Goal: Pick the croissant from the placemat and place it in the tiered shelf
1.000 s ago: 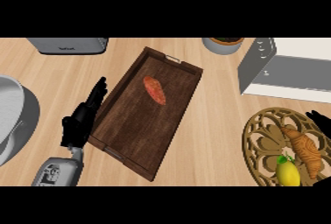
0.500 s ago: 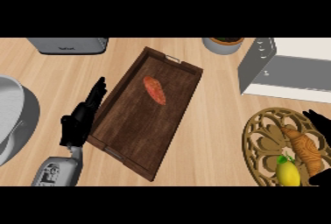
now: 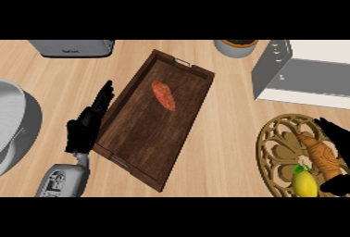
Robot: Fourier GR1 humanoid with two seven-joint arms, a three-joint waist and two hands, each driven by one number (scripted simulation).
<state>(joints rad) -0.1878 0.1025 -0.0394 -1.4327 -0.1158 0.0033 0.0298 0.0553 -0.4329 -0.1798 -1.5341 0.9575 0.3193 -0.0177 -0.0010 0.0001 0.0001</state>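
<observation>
Croissant [image 3: 320,156] on round placemat [image 3: 273,152]: likely light, flaky, best cradled mid-body; right hand [image 3: 336,134] beside it, fingers unclear; left hand [image 3: 87,122] well away, fingers straight.

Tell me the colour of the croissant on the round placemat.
Golden brown, with ridged darker bands. The croissant lies on the cut-out placemat beside a lemon, in the head view.

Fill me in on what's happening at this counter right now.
Nothing is being carried yet. The right hand is at the round openwork placemat, beside the croissant, which lies there next to a lemon. The left hand rests open beside the wooden tray. The tiered shelf stands beyond the placemat.
</observation>
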